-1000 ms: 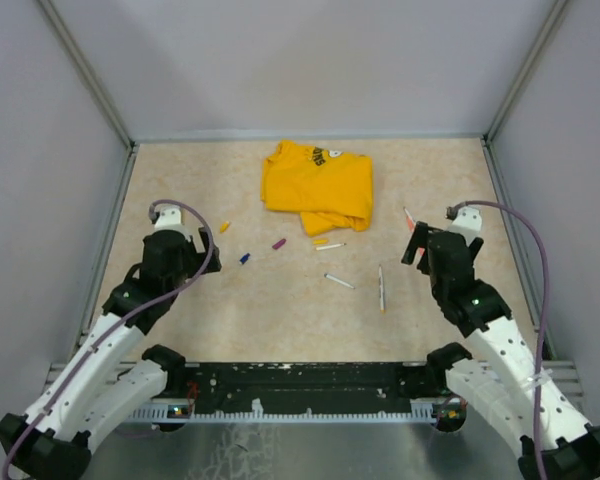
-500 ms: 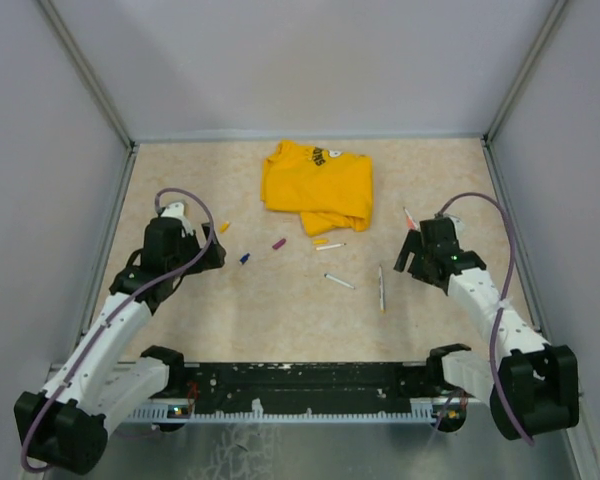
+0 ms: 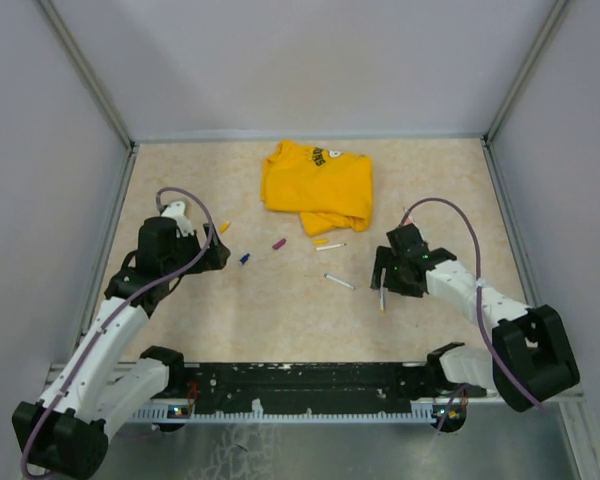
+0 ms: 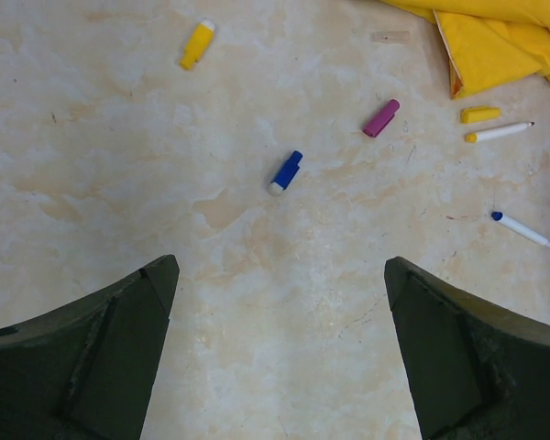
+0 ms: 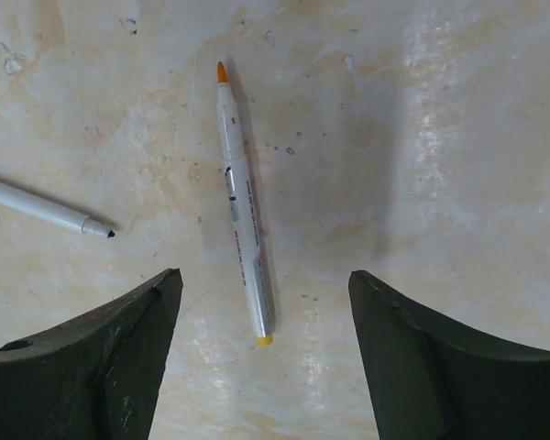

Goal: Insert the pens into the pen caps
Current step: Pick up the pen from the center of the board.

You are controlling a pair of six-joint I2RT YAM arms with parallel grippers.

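Observation:
An orange-tipped white pen (image 5: pixel 245 206) lies on the table, its rear end between the fingers of my open right gripper (image 5: pixel 264 275), which hovers over it (image 3: pixel 383 275) without touching. A black-tipped pen (image 5: pixel 41 206) lies to its left. My left gripper (image 4: pixel 280 266) is open and empty above bare table (image 3: pixel 216 256). Ahead of it lie a blue cap (image 4: pixel 285 172), a magenta cap (image 4: pixel 381 117), a yellow cap (image 4: pixel 198 44), a second yellow cap (image 4: pixel 479 115), a yellow-tipped pen (image 4: pixel 500 132) and a blue-tipped pen (image 4: pixel 522 229).
A folded yellow T-shirt (image 3: pixel 318 185) lies at the back centre of the table, just beyond the pens and caps. Grey walls close in the table on the left, right and back sides.
My right arm has swung left and lowered over the orange-tipped pen. The left gripper has shifted a little toward the caps. Both grippers stayed open.

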